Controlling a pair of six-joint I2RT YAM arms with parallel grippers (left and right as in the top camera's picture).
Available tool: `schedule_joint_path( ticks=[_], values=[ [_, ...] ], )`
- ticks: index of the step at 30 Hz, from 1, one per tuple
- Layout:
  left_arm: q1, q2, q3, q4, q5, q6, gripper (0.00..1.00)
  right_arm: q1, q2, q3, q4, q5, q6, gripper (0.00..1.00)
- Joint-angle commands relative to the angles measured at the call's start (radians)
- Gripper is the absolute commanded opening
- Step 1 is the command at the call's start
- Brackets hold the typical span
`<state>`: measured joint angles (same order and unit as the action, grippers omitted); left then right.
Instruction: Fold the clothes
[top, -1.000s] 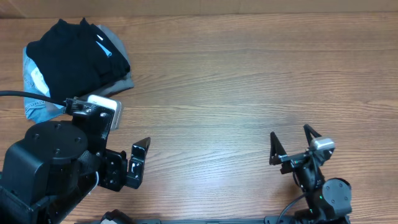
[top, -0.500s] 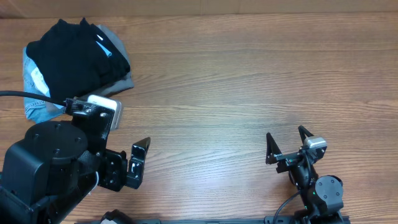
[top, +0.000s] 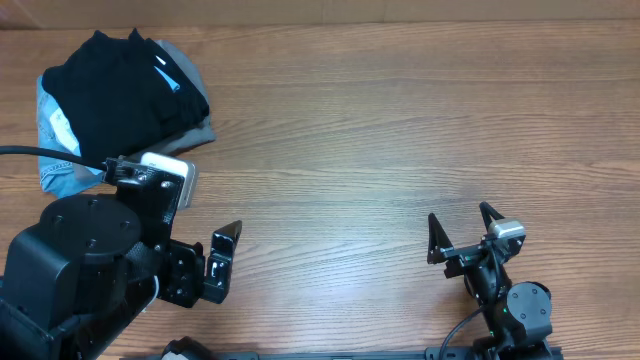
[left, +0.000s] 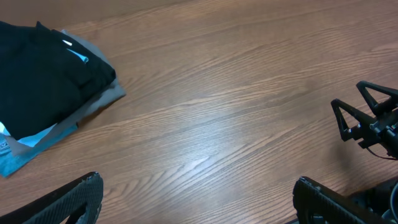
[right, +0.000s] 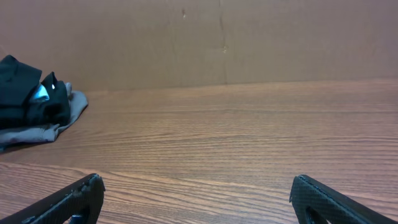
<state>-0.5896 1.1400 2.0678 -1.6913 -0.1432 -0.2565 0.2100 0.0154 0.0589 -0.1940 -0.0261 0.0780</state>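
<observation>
The black polo shirt (top: 115, 90) lies folded on top of a pile of garments at the far left of the table. It also shows in the left wrist view (left: 43, 74) and, small, at the left of the right wrist view (right: 18, 93). My left gripper (top: 215, 262) is open and empty near the front left edge, well short of the pile; its jaws (left: 196, 183) are spread wide over bare wood. My right gripper (top: 460, 215) is open and empty at the front right, far from the shirt; its jaws (right: 196, 180) frame bare table.
Under the black shirt lie a grey garment (top: 197, 130) and a light blue one (top: 55, 170). A brown wall (right: 217, 37) stands behind the table's far edge. The right gripper shows in the left wrist view (left: 367, 118).
The right arm shifted slightly left and toward the front edge a second ago, then held still. The left arm and the clothes have not moved.
</observation>
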Motion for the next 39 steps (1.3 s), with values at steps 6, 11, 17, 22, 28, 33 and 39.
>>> schedule_joint_path(
  ticks=[6,11,17,22,28,33,39],
  values=[
    [-0.006,-0.002,-0.003,0.002,-0.01,-0.013,1.0,-0.004,-0.013,-0.006,0.01,-0.001,0.0,1.0],
    [-0.006,-0.002,-0.003,0.002,-0.01,-0.013,1.0,-0.004,-0.013,-0.006,0.01,-0.001,0.0,1.0],
    [-0.006,-0.001,-0.004,0.002,-0.013,-0.013,1.0,-0.004,-0.013,-0.006,0.01,-0.001,0.0,1.0],
    [0.011,-0.007,-0.004,0.002,-0.024,0.002,1.0,-0.004,-0.013,-0.006,0.01,-0.001,0.0,1.0],
    [0.203,-0.051,-0.03,0.095,-0.015,0.01,1.0,-0.004,-0.013,-0.006,0.01,-0.001,0.0,1.0],
    [0.315,-0.153,-0.183,0.272,0.09,0.095,1.0,-0.004,-0.013,-0.006,0.01,-0.001,0.0,1.0],
    [0.376,-0.318,-0.462,0.555,0.138,0.228,1.0,-0.004,-0.013,-0.006,0.01,-0.001,0.0,1.0]
  ],
)
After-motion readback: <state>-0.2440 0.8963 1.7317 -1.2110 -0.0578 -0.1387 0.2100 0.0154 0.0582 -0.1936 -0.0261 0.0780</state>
